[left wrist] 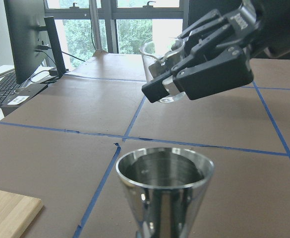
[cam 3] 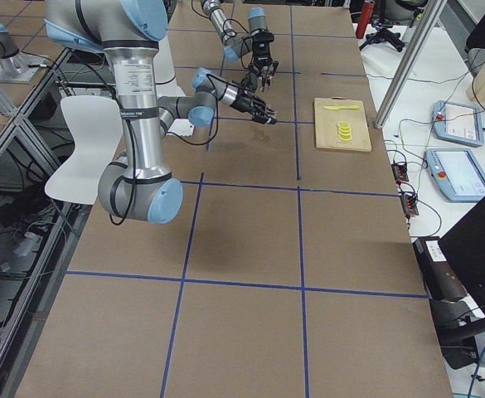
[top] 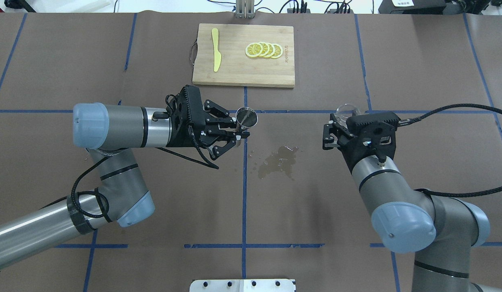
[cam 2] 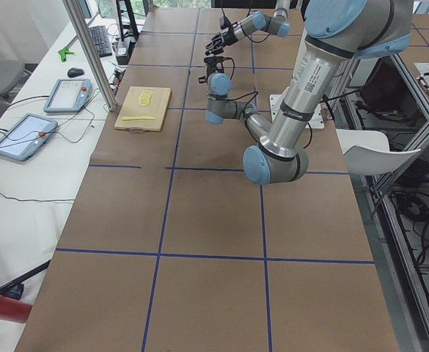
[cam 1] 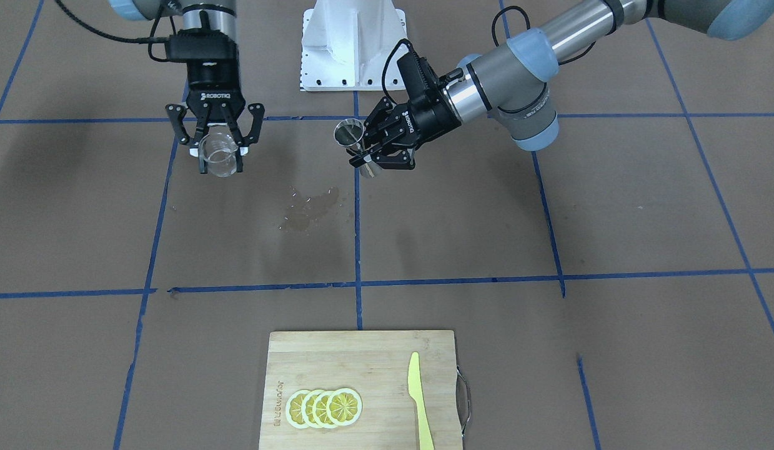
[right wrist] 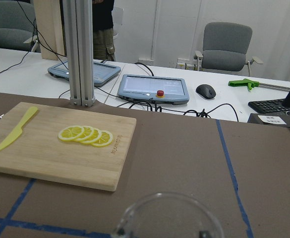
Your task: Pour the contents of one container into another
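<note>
**Operator:** What is your left side doing?

**Robot:** My left gripper point(top: 237, 137) is squeezing the steel jigger point(top: 247, 117) at its narrow waist. I am holding it upright in the air, wide mouth up, just beside the central blue tape line point(top: 244, 202).

**Operator:** And the right?

**Robot:** My right gripper point(cam 1: 220, 164) is gripping the glass cup point(cam 1: 219, 156), with one finger on each side of its rounded body. I am carrying it clear of the table point(cam 1: 643, 206), well apart from the jigger. I cannot tell whether anything is in it.

**Operator:** What is lying under you?

**Robot:** A wet patch point(cam 1: 308, 209) is glistening on the brown paper between my two grippers. On the far side from me, a cutting board point(cam 1: 374, 362) is carrying overlapping lemon slices point(cam 1: 324, 407) and a yellow knife point(cam 1: 419, 400).
</note>
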You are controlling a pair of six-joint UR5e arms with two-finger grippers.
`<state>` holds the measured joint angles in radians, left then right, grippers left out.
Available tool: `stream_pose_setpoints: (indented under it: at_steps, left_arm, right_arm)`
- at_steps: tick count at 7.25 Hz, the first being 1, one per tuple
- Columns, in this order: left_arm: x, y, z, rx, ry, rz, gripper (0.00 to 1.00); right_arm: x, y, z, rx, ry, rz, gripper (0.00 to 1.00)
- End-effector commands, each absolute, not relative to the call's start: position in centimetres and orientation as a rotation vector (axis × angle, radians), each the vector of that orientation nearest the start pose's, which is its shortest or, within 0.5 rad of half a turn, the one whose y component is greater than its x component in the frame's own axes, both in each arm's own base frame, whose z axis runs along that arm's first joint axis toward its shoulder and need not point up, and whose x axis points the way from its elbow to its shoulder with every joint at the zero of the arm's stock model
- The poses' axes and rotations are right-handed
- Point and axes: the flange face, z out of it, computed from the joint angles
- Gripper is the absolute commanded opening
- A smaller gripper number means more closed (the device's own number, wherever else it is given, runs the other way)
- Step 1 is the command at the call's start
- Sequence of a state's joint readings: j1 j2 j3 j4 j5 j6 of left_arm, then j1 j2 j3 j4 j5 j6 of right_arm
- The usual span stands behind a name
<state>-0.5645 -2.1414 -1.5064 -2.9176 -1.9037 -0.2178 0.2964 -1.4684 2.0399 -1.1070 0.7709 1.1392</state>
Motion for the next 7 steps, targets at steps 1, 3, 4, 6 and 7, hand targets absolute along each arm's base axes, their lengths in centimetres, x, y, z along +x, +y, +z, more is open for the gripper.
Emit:
stream_pose_setpoints:
  at_steps: [1,3,4,6,7]
  left_arm:
    - [48.3,-42.5,20.8,1.425,1.295,0.847,0.0]
    - [48.3,-42.5,20.8,1.424,1.293,0.846,0.0]
    - [48.3,-42.5,20.9,1.423,1.292,0.846,0.0]
    - [48.3,-42.5,20.9,1.423,1.292,0.846,0.0]
    - [48.3,-42.5,20.9,1.423,1.292,0.846,0.0]
  right_arm:
    - [-40.2,-34.0,43.4,1.06,-0.639,0.327,0.0]
    - [-40.2,-34.1,51.4,1.097,-0.626,0.348,0.0]
    - [-39.3,-33.6,53.2,1.099,-0.607,0.34,0.03]
    - [-39.4,-32.0,54.0,1.115,-0.591,0.318,0.14]
    - [-40.4,-30.9,53.7,1.124,-0.602,0.307,0.24]
